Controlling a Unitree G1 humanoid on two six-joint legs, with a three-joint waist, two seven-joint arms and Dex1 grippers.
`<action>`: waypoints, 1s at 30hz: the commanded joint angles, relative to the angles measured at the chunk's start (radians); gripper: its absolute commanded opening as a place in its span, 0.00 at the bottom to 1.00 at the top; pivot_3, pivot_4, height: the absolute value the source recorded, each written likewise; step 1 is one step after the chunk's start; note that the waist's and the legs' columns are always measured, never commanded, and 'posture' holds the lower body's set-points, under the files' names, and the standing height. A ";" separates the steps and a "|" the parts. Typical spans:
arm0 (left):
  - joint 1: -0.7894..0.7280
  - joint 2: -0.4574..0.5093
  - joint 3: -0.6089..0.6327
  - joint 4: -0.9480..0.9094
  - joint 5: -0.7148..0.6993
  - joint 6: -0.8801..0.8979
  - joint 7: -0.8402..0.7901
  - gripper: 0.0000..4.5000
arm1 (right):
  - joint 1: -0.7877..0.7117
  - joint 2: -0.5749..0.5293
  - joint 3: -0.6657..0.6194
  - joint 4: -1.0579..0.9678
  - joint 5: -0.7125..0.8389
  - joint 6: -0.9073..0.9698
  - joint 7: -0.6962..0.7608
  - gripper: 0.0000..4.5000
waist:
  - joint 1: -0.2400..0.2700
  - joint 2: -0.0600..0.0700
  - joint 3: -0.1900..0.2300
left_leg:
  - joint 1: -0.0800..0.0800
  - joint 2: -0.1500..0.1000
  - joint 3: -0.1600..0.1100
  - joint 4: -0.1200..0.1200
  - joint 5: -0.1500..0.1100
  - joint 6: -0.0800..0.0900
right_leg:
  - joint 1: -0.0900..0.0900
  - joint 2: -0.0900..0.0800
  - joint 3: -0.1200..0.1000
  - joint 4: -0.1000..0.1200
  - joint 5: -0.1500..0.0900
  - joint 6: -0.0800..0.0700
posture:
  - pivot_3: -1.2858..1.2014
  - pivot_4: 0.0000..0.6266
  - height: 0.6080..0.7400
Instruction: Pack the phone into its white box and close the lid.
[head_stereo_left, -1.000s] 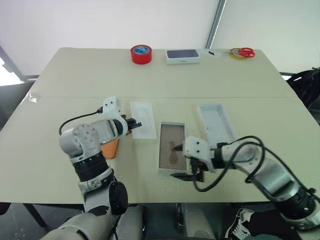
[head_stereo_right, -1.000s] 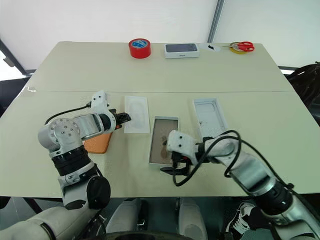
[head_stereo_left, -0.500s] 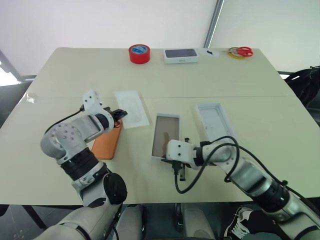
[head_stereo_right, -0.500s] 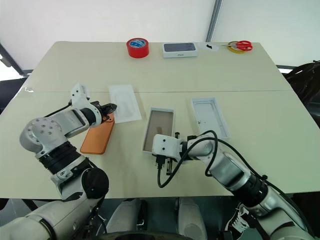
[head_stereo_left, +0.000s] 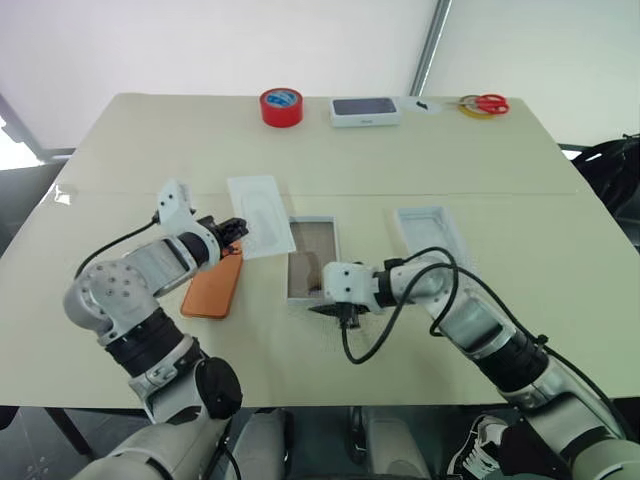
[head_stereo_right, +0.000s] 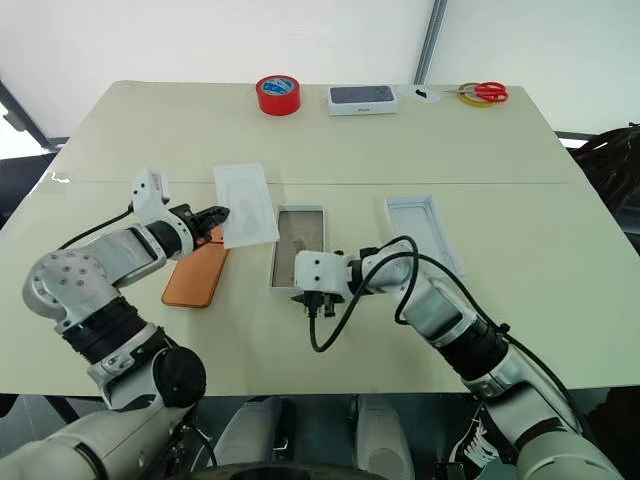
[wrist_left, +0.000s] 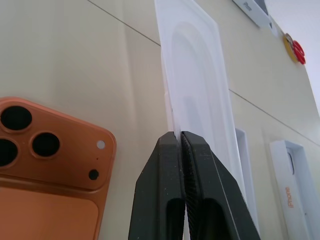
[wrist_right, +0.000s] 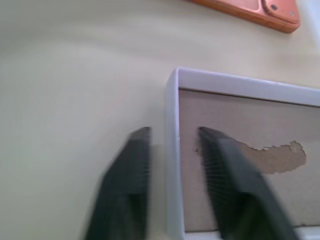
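The orange phone (head_stereo_left: 213, 288) lies camera side up on the table's left half. Just right of it sits the white box (head_stereo_left: 312, 220), its brown floor showing. My right gripper (wrist_right: 173, 131) is open at the box's near end (head_stereo_left: 334, 311), one finger inside the near wall (wrist_right: 172, 150) and one outside. The lid (head_stereo_left: 430, 236) rests open side up further right. A thin white insert (head_stereo_left: 260, 215) is held up off the table beyond and right of the phone, and my left gripper (wrist_left: 180, 136) is shut on its near edge (head_stereo_right: 215, 213).
At the far edge stand a red tape roll (head_stereo_left: 283, 107), a white box with a dark phone picture (head_stereo_left: 366, 110) and red-handled scissors (head_stereo_left: 485, 103). A black cable (head_stereo_left: 400, 300) loops by my right wrist. A seam crosses the table.
The white box has slid left and away, toward the phone, with my right gripper at its near end. My left gripper has drawn the insert left and away.
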 joint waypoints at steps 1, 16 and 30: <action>0.017 0.007 -0.055 -0.042 -0.064 0.009 0.002 0.00 | 0.006 -0.010 -0.099 -0.093 0.062 0.006 0.010 0.64 | 0.000 0.000 0.000 | 0.000 0.000 0.000 0.000 0.000 0.000 | 0.000 0.000 0.000 0.000 0.000 0.000 | 0.52 0.24 1.00; 0.140 -0.059 -0.275 -0.092 -0.191 0.009 0.084 0.00 | 0.074 -0.148 -0.327 -0.184 0.192 0.109 0.024 0.64 | 0.002 0.000 0.000 | 0.000 0.000 0.000 0.000 0.000 0.001 | 0.000 0.000 0.000 -0.001 -0.002 -0.003 | 0.52 0.24 1.00; 0.129 -0.063 -0.220 -0.120 -0.300 0.009 0.147 0.51 | 0.017 -0.086 -0.296 -0.080 0.147 0.091 -0.056 0.66 | 0.000 0.000 0.000 | -0.001 0.000 0.000 0.000 0.000 0.001 | 0.000 0.000 0.000 -0.001 -0.002 -0.003 | 0.52 0.24 1.00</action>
